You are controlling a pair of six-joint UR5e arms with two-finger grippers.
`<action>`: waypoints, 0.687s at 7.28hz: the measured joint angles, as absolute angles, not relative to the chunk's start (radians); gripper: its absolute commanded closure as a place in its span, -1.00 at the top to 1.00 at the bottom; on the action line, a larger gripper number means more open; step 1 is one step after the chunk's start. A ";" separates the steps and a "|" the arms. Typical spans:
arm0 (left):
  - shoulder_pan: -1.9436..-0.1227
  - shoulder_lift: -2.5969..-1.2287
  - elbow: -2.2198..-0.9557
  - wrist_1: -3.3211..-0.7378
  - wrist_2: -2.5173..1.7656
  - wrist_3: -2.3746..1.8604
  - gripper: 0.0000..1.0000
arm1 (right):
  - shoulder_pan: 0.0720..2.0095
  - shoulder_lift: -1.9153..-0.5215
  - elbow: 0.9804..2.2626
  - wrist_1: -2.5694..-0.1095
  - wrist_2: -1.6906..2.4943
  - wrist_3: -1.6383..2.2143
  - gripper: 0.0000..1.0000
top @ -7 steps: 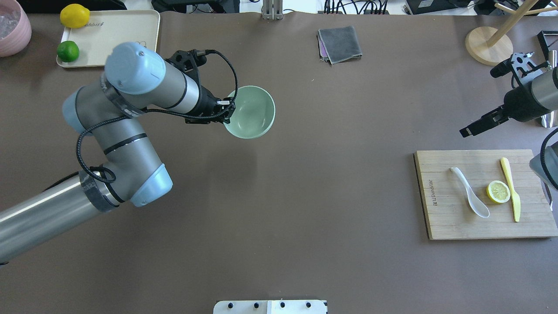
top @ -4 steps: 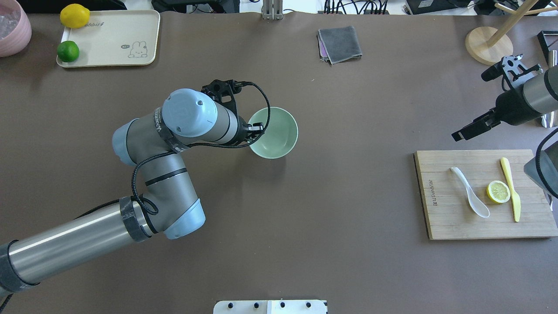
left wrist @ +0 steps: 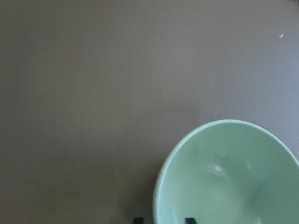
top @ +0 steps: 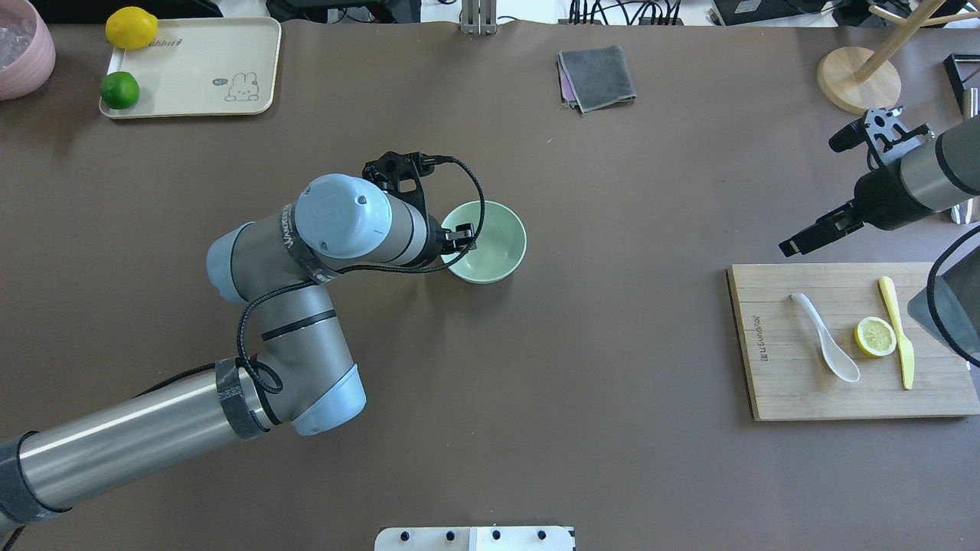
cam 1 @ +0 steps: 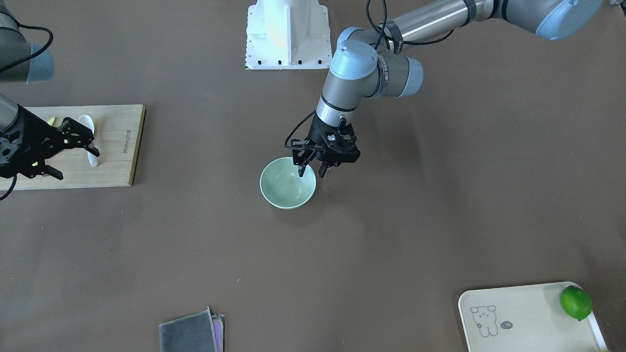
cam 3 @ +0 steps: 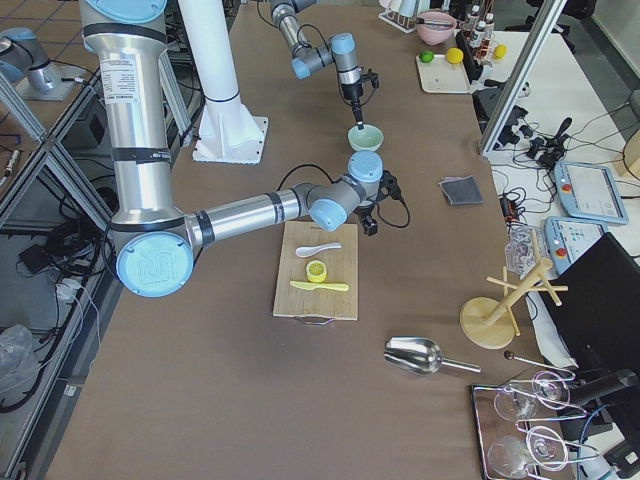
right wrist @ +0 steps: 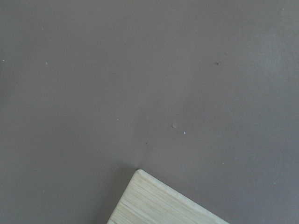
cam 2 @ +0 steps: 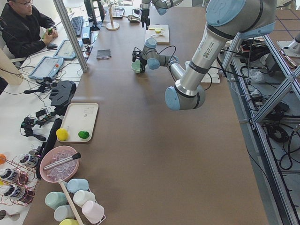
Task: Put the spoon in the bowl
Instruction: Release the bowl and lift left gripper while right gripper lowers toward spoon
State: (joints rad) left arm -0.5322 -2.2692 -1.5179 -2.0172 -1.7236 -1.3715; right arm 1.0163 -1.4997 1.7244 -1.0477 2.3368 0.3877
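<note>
The mint-green bowl (top: pixel 494 246) stands upright near the table's middle, and shows too in the front view (cam 1: pixel 286 186) and the left wrist view (left wrist: pixel 229 177). My left gripper (top: pixel 459 236) points down over its near-left rim, one finger inside and one outside, jaws slightly apart around the rim (cam 1: pixel 311 172). The white spoon (top: pixel 827 348) lies on the wooden cutting board (top: pixel 773 383) at the right, partly hidden behind my gripper in the front view (cam 1: pixel 89 157). My right gripper (top: pixel 795 243) hovers open and empty just beyond the board's far-left corner.
On the board beside the spoon are a lemon slice (top: pixel 875 337) and a yellow plastic knife (top: pixel 897 329). A cream tray (top: pixel 191 69) with a lemon and a lime sits far left. A grey cloth (top: pixel 597 76) and a wooden stand (top: pixel 857 80) are at the back.
My left arm carried the bowl to the right and nearer the robot, then lowered it. My right gripper moved left and closer to the board.
</note>
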 measured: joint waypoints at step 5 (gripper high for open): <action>-0.711 -2.260 -1.572 -2.011 -1.910 -1.317 0.95 | 0.958 -1.605 1.769 -1.048 2.291 0.496 1.00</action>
